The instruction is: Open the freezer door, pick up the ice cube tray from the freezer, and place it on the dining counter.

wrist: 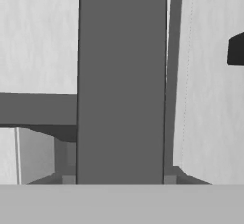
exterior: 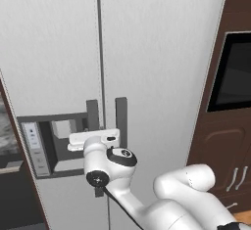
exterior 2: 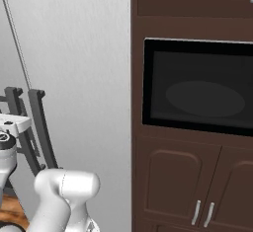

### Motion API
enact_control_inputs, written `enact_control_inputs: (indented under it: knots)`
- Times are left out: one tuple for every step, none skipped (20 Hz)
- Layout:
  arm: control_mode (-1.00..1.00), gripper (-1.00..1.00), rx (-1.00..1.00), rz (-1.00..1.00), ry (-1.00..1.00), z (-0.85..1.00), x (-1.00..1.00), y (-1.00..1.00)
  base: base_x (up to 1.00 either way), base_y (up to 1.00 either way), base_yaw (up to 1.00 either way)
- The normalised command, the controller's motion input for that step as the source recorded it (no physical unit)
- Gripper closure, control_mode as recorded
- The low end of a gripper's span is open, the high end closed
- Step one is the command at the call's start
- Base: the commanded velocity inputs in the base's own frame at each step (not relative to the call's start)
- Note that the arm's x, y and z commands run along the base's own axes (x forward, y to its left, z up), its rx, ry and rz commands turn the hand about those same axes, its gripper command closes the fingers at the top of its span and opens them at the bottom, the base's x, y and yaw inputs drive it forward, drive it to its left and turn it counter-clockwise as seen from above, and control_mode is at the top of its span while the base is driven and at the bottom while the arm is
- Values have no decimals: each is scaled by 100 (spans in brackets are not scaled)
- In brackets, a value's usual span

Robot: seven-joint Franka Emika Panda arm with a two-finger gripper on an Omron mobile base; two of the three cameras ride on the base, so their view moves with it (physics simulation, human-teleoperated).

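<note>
Freezer door [exterior: 54, 53]: tall light-grey panel, left of the two fridge doors, shut flush against its neighbour along a thin vertical seam. Its lower part carries a recessed dark dispenser panel [exterior: 51, 146] with a pale control strip at the left edge.

Bar handle [exterior: 92, 112]: vertical, dark grey, standing just left of the seam, beside the dispenser recess. In the hand view the same bar [wrist: 121, 80] runs top to bottom through the middle of the frame, very close to the camera.

Gripper [exterior: 93, 137]: white hand levelled at the handle, reaching in at the height of the dispenser. Fingertips hidden behind the hand body in the base views and partly visible at the bottom of the hand view, one on each side of the bar; whether the claw is spread or clamped on the bar cannot be told.

Plain grey door [exterior: 157, 67]: right of the seam, no dispenser, with its own dark bar handle [exterior: 121, 119] just right of the seam; both handles appear as a slanted pair at the left edge of the right base view.

Cabinetry [exterior 2: 192, 176]: dark brown wood column right of the fridge, holding a built-in black-glass oven [exterior 2: 197, 85]; below it, two panelled doors with small metal pulls [exterior 2: 203, 213].
</note>
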Motion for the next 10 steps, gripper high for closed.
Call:
enact_control_inputs:
  knots:
    - [-100,100,0,0,0,0,0,0,0,0,0]
    - [-100,100,0,0,0,0,0,0,0,0,0]
    - [-100,100,0,0,0,0,0,0,0,0,0]
    - [-100,100,0,0,0,0,0,0,0,0,0]
    - [-100,100,0,0,0,0,0,0,0,0,0]
    - [-100,100,0,0,0,0,0,0,0,0,0]
    - [-100,100,0,0,0,0,0,0,0,0,0]
    - [-100,100,0,0,0,0,-1,0,0,0,0]
    - [-100,100,0,0,0,0,-23,4,0,0,0]
    - [-100,100,0,0,0,0,-44,17,0,0,0]
